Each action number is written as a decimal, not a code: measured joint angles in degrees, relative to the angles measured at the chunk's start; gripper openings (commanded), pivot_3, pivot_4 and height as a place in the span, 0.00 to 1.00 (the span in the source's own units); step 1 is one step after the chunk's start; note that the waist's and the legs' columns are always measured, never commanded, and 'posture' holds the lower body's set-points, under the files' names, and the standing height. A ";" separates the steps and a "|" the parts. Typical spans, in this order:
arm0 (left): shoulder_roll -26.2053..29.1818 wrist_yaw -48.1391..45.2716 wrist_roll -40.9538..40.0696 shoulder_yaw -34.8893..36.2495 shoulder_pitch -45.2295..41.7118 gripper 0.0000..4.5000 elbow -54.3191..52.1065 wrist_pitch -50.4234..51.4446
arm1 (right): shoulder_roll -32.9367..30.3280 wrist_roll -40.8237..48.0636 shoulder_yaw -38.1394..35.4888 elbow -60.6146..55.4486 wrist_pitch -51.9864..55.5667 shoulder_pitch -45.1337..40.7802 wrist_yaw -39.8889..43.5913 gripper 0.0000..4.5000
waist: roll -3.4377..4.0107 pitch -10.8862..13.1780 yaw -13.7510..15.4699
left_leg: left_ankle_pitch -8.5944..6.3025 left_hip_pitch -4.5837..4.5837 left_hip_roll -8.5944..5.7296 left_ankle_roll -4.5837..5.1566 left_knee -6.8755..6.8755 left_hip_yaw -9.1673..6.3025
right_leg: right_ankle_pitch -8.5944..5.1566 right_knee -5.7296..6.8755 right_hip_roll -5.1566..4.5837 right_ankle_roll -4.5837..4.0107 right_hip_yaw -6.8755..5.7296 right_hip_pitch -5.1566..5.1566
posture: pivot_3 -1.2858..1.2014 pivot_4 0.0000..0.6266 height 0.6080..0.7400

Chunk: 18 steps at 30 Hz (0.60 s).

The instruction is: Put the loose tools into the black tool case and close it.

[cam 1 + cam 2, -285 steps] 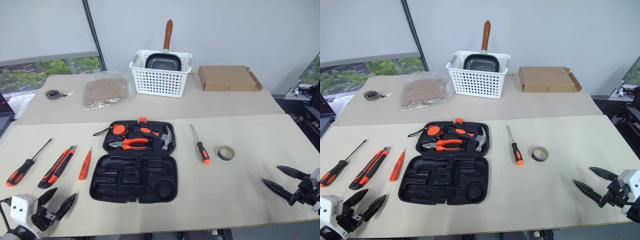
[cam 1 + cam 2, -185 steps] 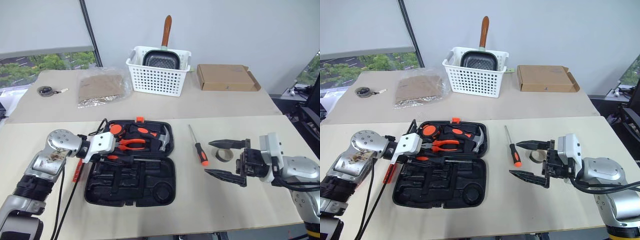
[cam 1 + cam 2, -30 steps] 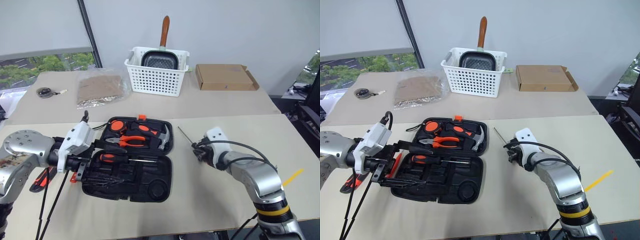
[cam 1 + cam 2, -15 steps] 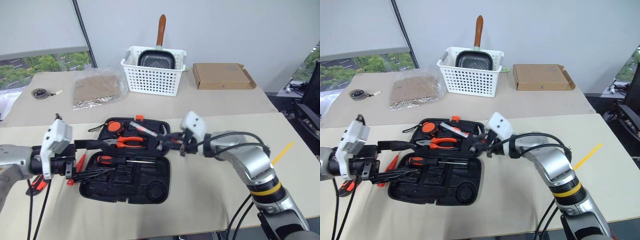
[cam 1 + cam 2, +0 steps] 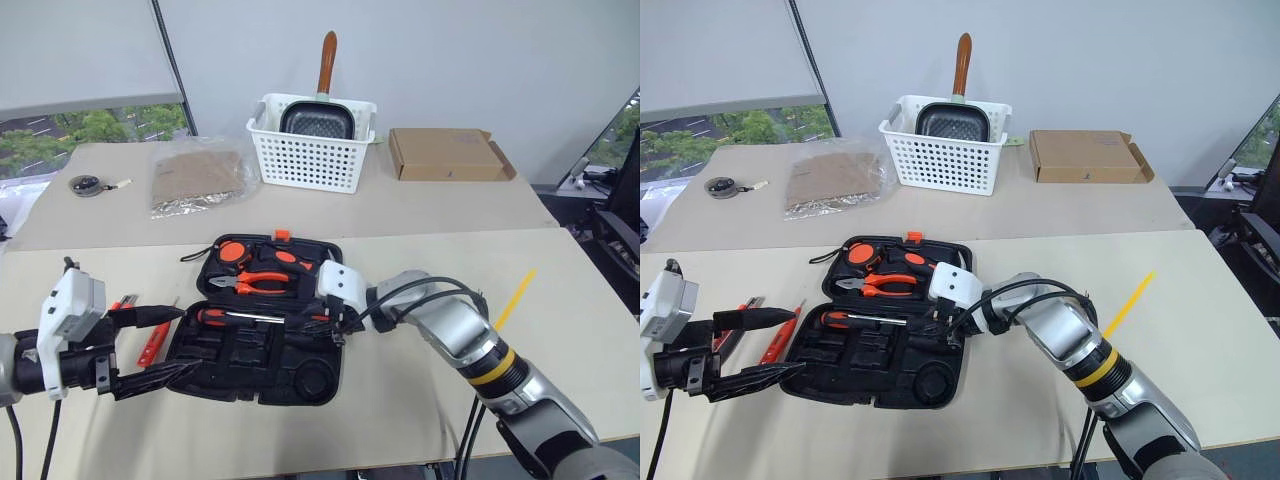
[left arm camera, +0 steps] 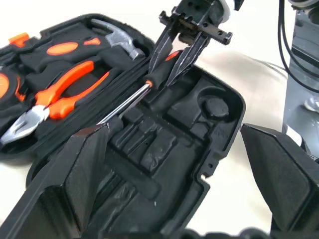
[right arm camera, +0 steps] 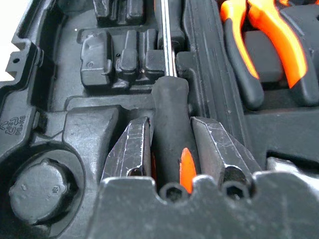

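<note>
The black tool case (image 5: 262, 340) is lying open on the near half of the worktop (image 5: 560, 300), its lid half on the far side holding orange-handled pliers (image 5: 258, 281), a hammer (image 6: 115, 39) and a round orange tape measure (image 5: 235, 251). The right claw (image 7: 171, 144) is reaching in from the right over the near tray of the case, its two fingers (image 7: 130, 149) pressing on either side of the black-and-orange handle of a long screwdriver (image 7: 169, 107). That screwdriver is lying along the far edge of the tray, close to the hinge, with its metal shaft pointing left (whether it is fully seated in its recess I cannot tell). Another long screwdriver (image 5: 232, 316) with an orange-and-black handle is resting in the tray just left of it, along the same line.

The left claw (image 5: 150, 345) is hovering near the left end of the case, fingers spread wide and gripping nothing. Just left of the case, on the worktop, a slim orange tester screwdriver (image 5: 781, 333) is lying beside an orange-black utility knife (image 5: 732, 320), partly hidden behind the left claw.

On the far worktop a white perforated basket (image 5: 313, 145) is holding a pan, with a flat brown cardboard box (image 5: 447, 155) to its right and a plastic-wrapped packet (image 5: 198, 178) to its left.
</note>
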 measured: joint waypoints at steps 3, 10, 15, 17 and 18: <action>0.02 -0.51 0.16 0.08 0.06 1.00 0.43 -0.12 | -0.35 0.22 0.49 -0.86 1.41 0.68 0.91 0.21 | 0.01 0.00 0.32 | -0.01 -0.03 -0.02 -0.01 0.01 0.00 | 0.00 -0.01 -0.01 0.00 0.01 0.00 | 0.52 0.24 0.70; 1.13 -1.56 0.67 -0.56 -1.21 1.00 2.60 -0.72 | 0.26 0.64 -0.48 -3.20 4.94 2.50 -1.69 0.49 | 0.00 0.00 0.23 | 0.00 -0.02 -0.02 0.00 -0.01 0.03 | -0.02 -0.04 0.00 -0.02 0.01 -0.01 | 0.52 0.24 0.70; 1.45 -2.68 1.96 -2.43 -2.20 1.00 4.51 -1.25 | 0.25 1.70 -3.54 -4.99 6.25 3.83 -2.41 0.87 | -0.02 -0.01 0.05 | -0.12 0.02 0.08 0.12 -0.02 0.03 | -0.02 0.00 0.09 -0.02 0.00 -0.03 | 0.52 0.24 0.70; 1.51 -3.29 2.29 -2.71 -2.36 1.00 5.20 -1.63 | 0.34 3.43 -4.76 -5.50 7.04 3.95 -1.95 0.92 | 0.00 0.00 0.01 | -0.16 0.02 0.10 0.19 -0.02 0.02 | -0.02 0.08 0.09 -0.03 0.00 -0.07 | 0.52 0.24 0.70; 1.53 -3.53 2.42 -2.84 -2.45 1.00 5.47 -2.06 | 0.55 4.37 -5.63 -5.86 7.30 3.94 -1.84 0.92 | 0.00 0.00 0.05 | -0.16 0.03 0.13 0.19 -0.02 0.01 | -0.01 0.08 0.12 -0.03 -0.01 -0.07 | 0.52 0.24 0.70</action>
